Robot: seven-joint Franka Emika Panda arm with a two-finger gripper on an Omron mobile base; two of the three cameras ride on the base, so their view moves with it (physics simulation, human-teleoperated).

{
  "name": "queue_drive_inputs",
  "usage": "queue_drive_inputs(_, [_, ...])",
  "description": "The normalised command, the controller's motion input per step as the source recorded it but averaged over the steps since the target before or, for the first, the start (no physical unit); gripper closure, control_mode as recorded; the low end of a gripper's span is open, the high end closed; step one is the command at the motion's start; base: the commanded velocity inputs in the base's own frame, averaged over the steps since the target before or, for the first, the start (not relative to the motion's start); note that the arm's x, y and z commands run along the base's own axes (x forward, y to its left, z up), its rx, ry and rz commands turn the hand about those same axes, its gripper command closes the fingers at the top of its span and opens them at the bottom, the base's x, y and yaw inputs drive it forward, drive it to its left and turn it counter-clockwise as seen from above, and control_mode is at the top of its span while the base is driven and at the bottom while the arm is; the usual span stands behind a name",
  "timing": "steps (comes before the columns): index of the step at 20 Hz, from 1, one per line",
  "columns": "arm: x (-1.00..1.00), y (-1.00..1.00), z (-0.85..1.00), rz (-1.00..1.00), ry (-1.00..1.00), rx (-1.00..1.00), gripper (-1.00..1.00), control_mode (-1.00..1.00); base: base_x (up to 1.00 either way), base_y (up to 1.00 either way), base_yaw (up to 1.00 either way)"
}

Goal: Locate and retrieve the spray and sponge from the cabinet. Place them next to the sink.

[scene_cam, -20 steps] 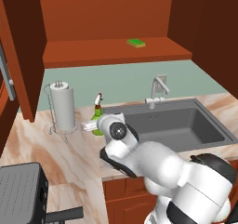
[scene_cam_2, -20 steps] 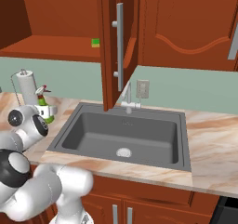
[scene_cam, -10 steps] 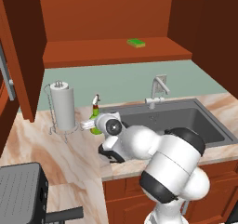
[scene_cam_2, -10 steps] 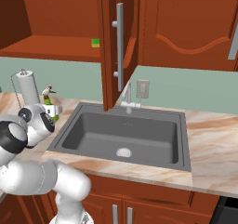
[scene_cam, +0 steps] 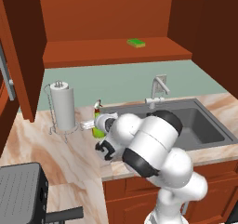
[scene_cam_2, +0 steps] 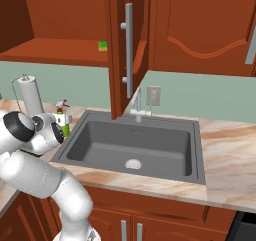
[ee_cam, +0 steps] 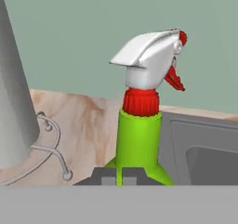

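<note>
my gripper [scene_cam: 89,124] sits low at the spray [ee_cam: 138,139] — whether my fingers are closed on the bottle or apart i cannot tell. the spray stands upright on the marble counter [scene_cam: 69,158], between the paper towel roll [scene_cam: 62,107] and the sink [scene_cam_2: 135,147]. the sponge [scene_cam: 136,43] lies on the cabinet [scene_cam: 107,51] shelf — well above.

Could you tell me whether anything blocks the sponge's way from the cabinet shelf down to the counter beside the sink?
Nothing visible does. The sponge lies alone on the open cabinet shelf; below, the spray and paper towel roll stand left of the sink.
</note>
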Motion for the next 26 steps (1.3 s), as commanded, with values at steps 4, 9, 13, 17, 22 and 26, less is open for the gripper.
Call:
queue_drive_inputs(4, [0.29,0.07,-0.39,0.00,0.00,0.00,1.00,-1.00,0.00,0.00,0.00])
queue_drive_inputs(9, [0.18,0.05,-0.36,0.00,0.00,0.01,1.00,-1.00,0.00,0.00,0.00])
queue_drive_inputs(13, [0.00,0.00,-0.50,0.00,-0.04,0.00,1.00,-1.00,0.00,0.00,0.00])
queue_drive_inputs(17, [-0.34,-0.15,-0.70,0.00,-0.05,-0.02,1.00,-1.00,0.00,0.00,0.00])
queue_drive_inputs(22, [-0.58,-0.24,-0.72,0.00,-0.07,-0.04,1.00,-1.00,0.00,0.00,0.00])
queue_drive_inputs(26, [-0.55,-0.24,-0.62,0.02,-0.04,-0.05,1.00,-1.00,0.00,0.00,0.00])
